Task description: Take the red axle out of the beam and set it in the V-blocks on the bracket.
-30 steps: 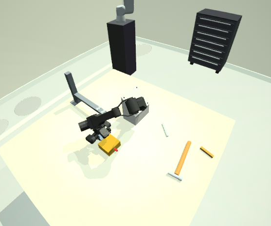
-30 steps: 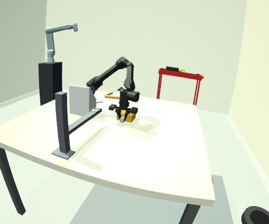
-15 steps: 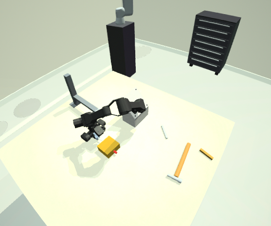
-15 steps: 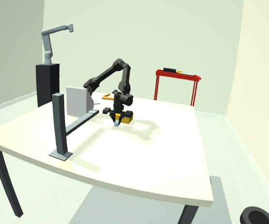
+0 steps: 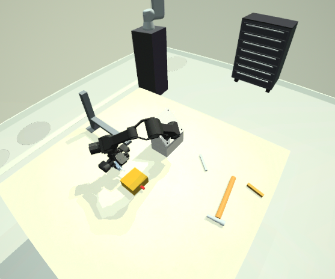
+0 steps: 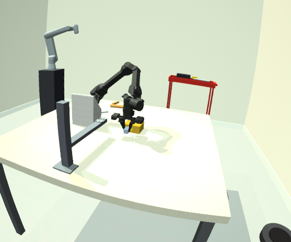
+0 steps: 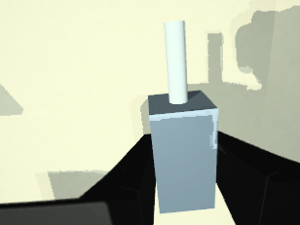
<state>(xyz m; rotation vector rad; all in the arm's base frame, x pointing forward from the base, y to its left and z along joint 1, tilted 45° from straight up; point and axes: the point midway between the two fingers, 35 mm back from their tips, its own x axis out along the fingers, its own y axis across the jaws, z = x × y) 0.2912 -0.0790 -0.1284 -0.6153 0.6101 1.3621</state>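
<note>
Pinching a blue-grey block with pale pin point(image 5: 118, 165) point(image 6: 126, 130) point(image 7: 184, 162): one black claw point(image 5: 117, 165) point(image 6: 126, 128) point(image 7: 177, 139), fingertips partly hidden in the top view. Yellow beam point(image 5: 134, 181) point(image 6: 138, 127), on table point(image 5: 174, 228) point(image 6: 151, 167); contains red axle point(image 5: 142, 187), only one end visible. Farther: grey bracket point(image 5: 106, 125) point(image 6: 88, 131), V-blocks point(image 6: 100, 119) indistinct.

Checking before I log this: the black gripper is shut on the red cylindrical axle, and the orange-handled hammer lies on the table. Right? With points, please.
Not the axle: the gripper point(image 5: 118, 166) point(image 6: 126, 129) point(image 7: 177, 139) is shut on a blue-grey block with a white rod point(image 5: 117, 165) point(image 6: 126, 130) point(image 7: 184, 165), per the wrist view. The hammer point(image 5: 226, 196) point(image 6: 116, 106) part stands.
</note>
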